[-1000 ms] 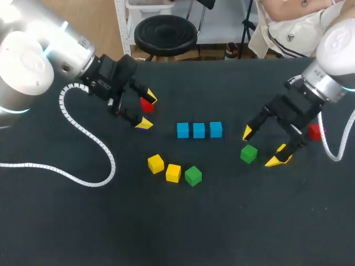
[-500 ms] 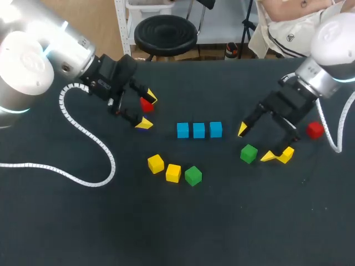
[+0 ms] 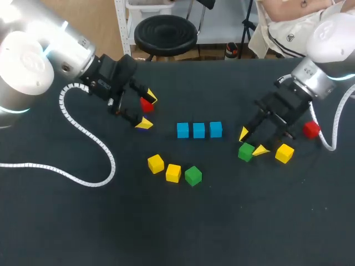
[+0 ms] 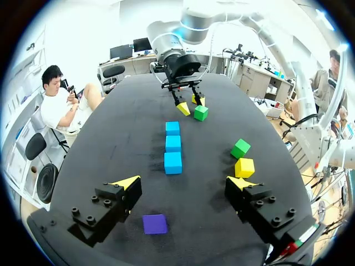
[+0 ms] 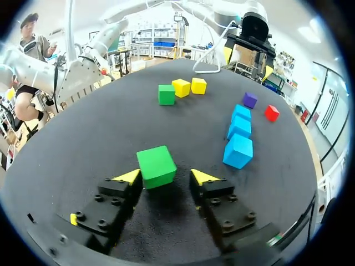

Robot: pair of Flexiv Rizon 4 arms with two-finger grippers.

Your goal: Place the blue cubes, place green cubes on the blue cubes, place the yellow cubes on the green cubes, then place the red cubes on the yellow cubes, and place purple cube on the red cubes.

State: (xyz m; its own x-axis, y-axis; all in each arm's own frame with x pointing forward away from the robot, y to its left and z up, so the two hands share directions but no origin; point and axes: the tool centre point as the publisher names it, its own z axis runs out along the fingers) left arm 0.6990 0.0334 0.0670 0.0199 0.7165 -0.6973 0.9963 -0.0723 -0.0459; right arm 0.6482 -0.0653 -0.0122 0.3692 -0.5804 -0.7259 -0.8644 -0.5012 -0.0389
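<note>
1. While blue cubes (image 3: 199, 130) sit in a row, a yellow cube (image 3: 284, 153) lies just beside right end effector (image 3: 252, 142).
2. Its fingers stand apart, tilted down, straddling green cube (image 3: 246, 152).
3. Left end effector (image 3: 147, 111): spread wide over purple cube (image 4: 155, 224).

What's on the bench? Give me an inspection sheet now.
Surface: dark table.
Job's things: three blue cubes in a row; two yellow cubes beside a green cube; second green cube, third yellow cube and red cube near the right gripper; second red cube and purple cube by the left gripper; nothing stacked.
Clutter: nothing seen.
Grippers: left open; right closing around the second green cube.
Cables: white coiled cable on the table.
Surroundings: black stool, shelving and people.
</note>
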